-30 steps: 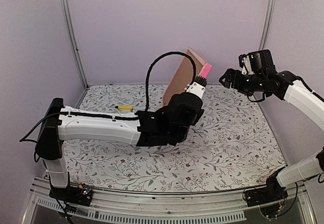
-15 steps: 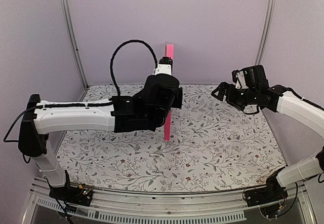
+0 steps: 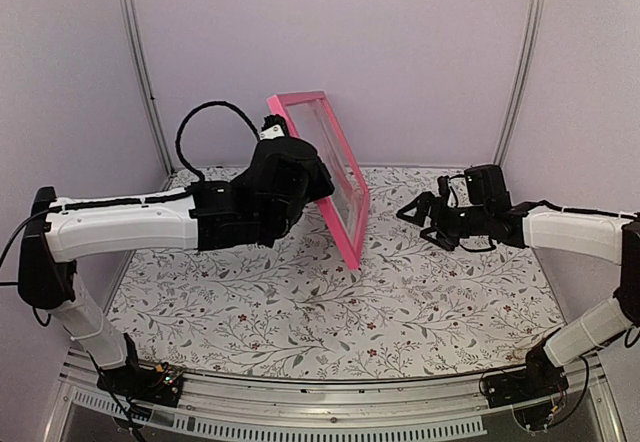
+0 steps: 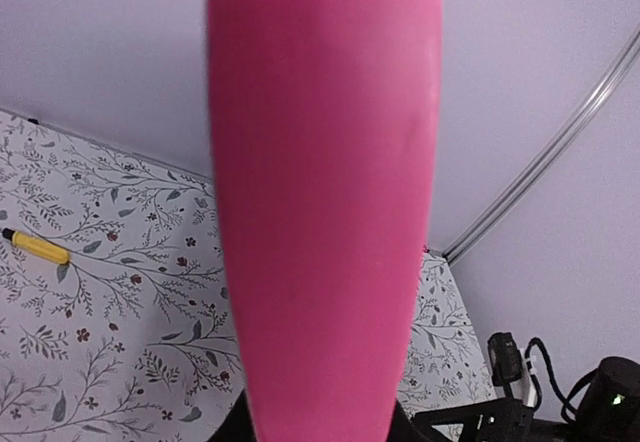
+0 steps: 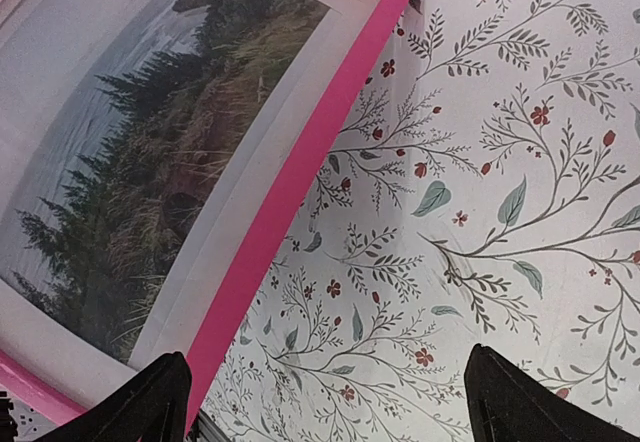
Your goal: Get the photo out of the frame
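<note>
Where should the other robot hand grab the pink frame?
Probably the free pink edge facing the right gripper, coming in from the right with the open jaws straddling the thin border. The frame stands tilted with that edge exposed, and the left gripper holds the opposite edge.

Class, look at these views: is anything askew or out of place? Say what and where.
The frame is askew: the left pincer holds it tilted, one corner down toward the table, the photo inside.

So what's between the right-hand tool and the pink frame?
Only bare flowered tablecloth lies between the right tool and the frame, as the top and right wrist views show.
</note>
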